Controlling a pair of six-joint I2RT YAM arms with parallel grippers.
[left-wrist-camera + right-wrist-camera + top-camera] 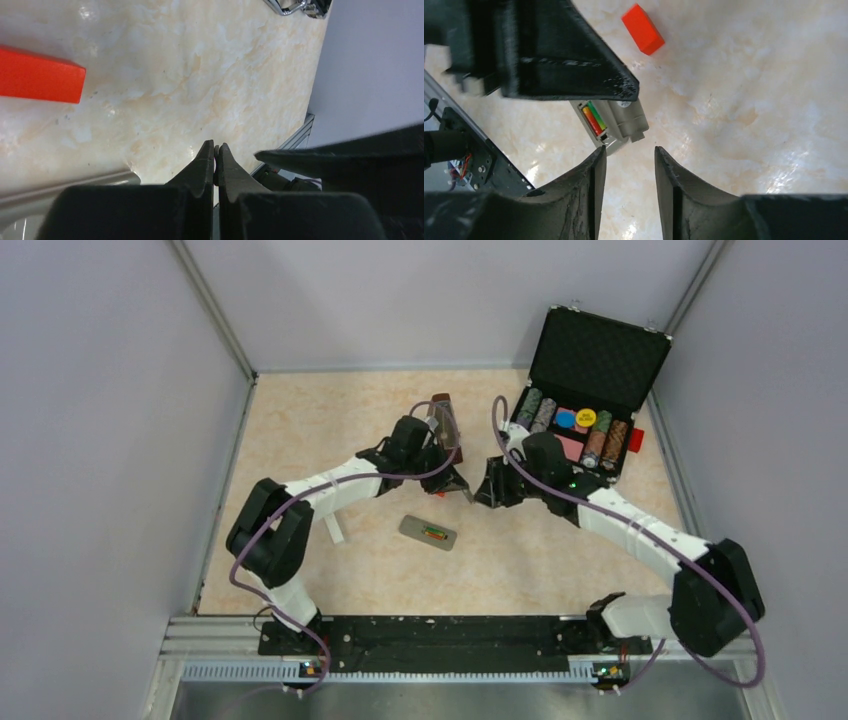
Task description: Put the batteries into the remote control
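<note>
The grey remote control [428,533] lies flat in the middle of the table, its recess open. The red-orange battery [591,120] and the green battery [597,115] sit side by side in the recess; they show in the top view too [434,534]. My left gripper [457,487] hovers above and behind the remote. It [216,150] is shut on a thin flat piece seen edge-on, which looks like the remote's cover. My right gripper [487,495] is close beside it, fingertips nearly meeting. It [630,152] is open and empty, just short of the remote [624,117].
An open black case of poker chips [590,370] stands at the back right. A chunky red-orange block [642,29] lies on the table, also in the left wrist view [37,75]. A slim white bar [333,528] lies left of the remote.
</note>
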